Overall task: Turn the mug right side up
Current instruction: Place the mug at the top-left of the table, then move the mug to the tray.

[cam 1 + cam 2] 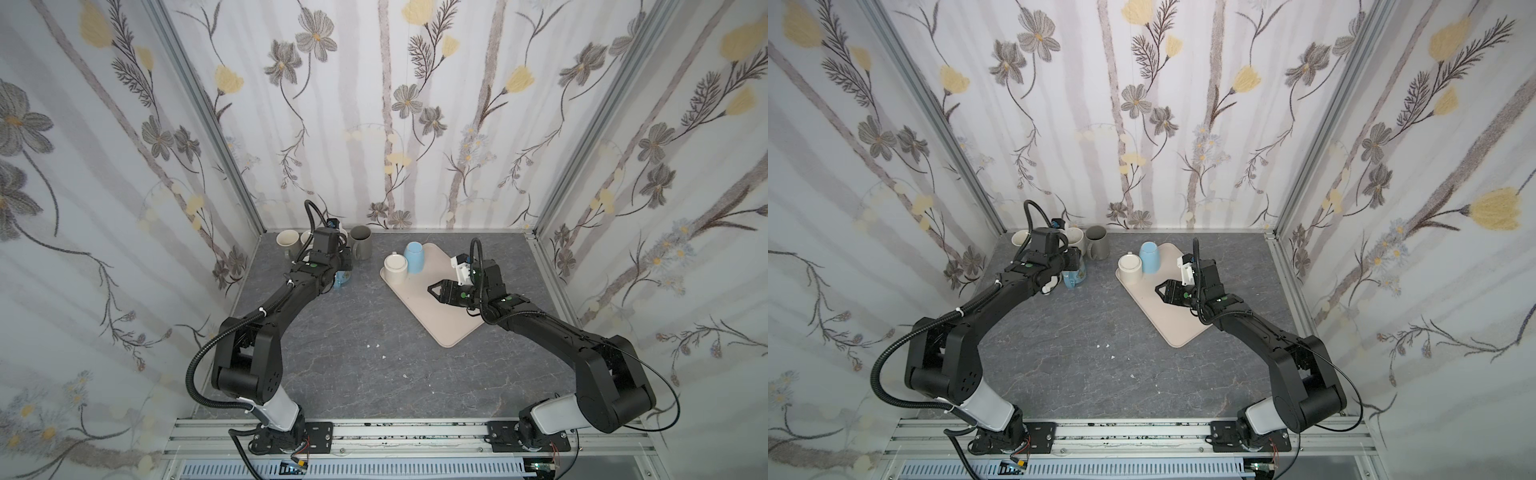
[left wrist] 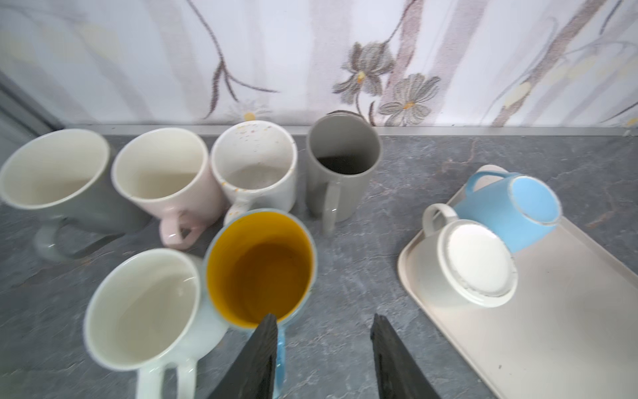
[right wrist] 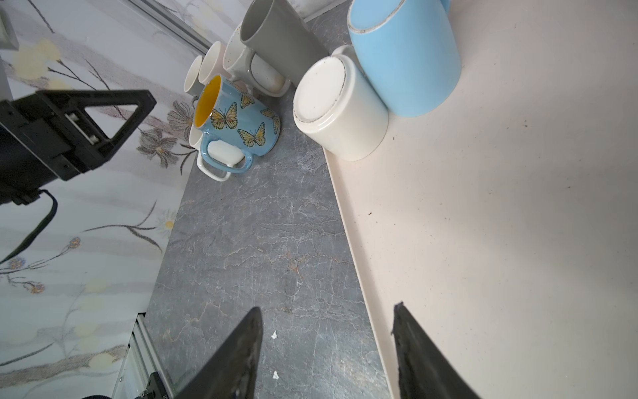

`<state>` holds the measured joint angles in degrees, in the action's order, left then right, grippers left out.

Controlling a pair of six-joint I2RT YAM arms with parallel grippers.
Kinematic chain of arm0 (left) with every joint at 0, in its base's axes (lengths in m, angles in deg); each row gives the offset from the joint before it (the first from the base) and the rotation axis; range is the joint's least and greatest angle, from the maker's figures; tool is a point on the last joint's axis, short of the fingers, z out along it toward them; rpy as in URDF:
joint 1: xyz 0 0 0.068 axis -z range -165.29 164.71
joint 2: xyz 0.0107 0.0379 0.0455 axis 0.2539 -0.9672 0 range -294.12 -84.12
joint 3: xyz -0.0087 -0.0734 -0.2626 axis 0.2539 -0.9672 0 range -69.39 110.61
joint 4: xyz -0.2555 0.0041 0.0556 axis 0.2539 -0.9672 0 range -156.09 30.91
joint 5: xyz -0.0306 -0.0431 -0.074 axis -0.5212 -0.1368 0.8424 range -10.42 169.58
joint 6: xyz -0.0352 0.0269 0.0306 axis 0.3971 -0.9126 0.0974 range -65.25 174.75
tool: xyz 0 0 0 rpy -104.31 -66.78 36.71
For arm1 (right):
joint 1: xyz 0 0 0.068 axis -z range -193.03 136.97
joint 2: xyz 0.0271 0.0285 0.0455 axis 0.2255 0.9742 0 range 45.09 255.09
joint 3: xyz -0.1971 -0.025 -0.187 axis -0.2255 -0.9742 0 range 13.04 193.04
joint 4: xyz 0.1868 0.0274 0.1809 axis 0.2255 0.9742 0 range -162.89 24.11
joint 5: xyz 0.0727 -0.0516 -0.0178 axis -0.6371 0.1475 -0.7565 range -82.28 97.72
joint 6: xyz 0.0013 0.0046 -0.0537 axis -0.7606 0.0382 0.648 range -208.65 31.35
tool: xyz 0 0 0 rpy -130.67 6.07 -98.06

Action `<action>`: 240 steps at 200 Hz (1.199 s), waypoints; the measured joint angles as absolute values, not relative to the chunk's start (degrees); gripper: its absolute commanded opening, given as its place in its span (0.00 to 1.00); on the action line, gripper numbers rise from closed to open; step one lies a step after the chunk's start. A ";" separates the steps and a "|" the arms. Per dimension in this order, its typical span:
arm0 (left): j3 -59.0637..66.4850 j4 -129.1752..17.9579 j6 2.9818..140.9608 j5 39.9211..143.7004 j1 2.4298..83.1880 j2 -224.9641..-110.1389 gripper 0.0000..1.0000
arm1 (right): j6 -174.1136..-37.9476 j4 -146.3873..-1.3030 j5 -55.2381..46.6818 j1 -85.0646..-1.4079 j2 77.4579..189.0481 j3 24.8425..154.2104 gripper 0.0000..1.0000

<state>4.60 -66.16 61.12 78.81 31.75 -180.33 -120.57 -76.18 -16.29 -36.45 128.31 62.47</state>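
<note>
Left fingers [image 3: 146, 101] gape empty, the upright butterfly mug [image 3: 241, 121] ahead of them; right fingers [image 1: 432, 289] gape empty above the tray [image 3: 483, 241] edge.

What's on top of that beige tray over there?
A white mug and a light blue mug, both upside down, stand touching at the far corner of the tray. The rest that shows is bare. Whatever is under the mugs is covered.

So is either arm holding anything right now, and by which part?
Nothing is held. The left gripper stands open by the butterfly mug's handle; the right gripper is open and empty above the tray's edge.
</note>
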 measured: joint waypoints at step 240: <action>19.95 -69.61 80.86 89.71 45.39 -205.88 0.46 | -118.16 -72.91 -14.54 -32.78 118.93 53.42 0.61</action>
